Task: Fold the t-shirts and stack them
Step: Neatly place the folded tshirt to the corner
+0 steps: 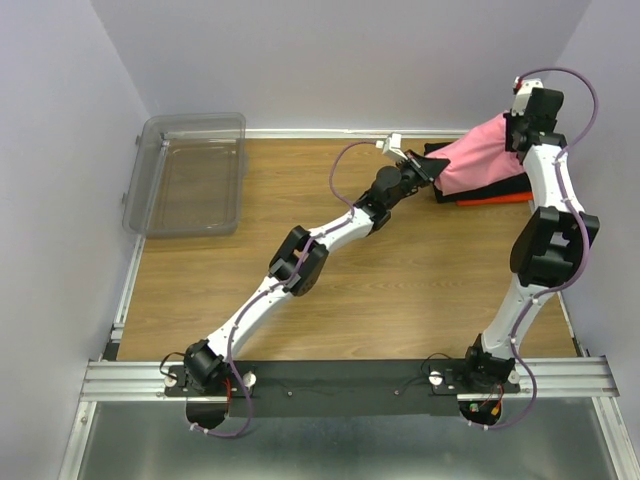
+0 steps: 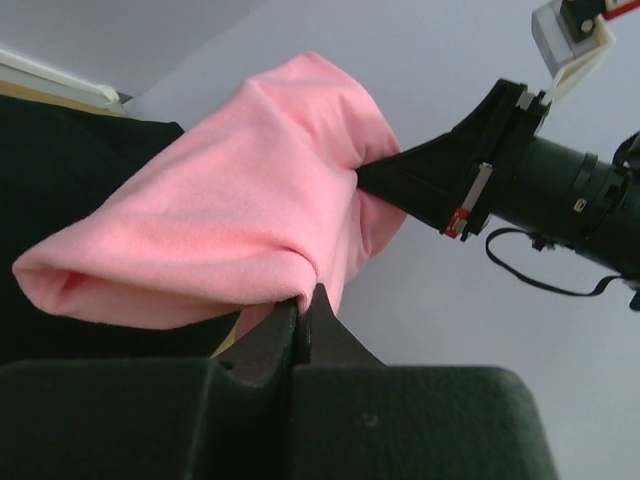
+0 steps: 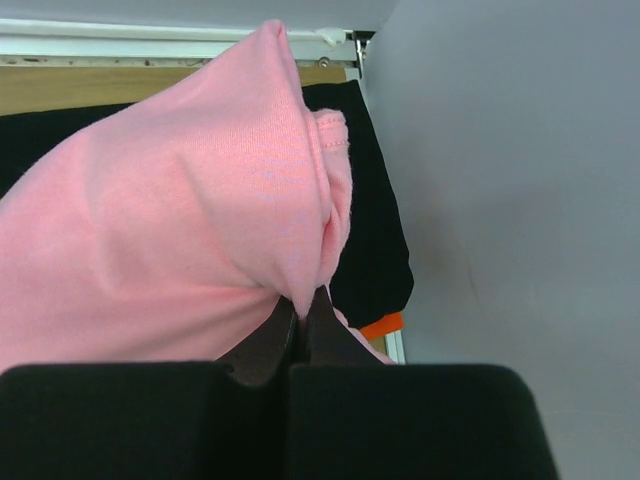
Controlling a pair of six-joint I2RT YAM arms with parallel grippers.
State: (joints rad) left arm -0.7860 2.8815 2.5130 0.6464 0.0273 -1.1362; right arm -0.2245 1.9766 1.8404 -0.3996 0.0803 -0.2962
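A salmon-pink t-shirt hangs folded between both grippers over the far right of the table. My left gripper is shut on its left edge, with the cloth pinched between the tips. My right gripper is shut on its raised right corner, and it also shows in the left wrist view as a dark wedge biting the cloth. Under the pink shirt lies a folded black t-shirt on top of a folded orange one.
A clear plastic bin stands at the far left of the wooden table. The back wall and right wall are close to the stack. A metal rail runs along the near edge by the arm bases.
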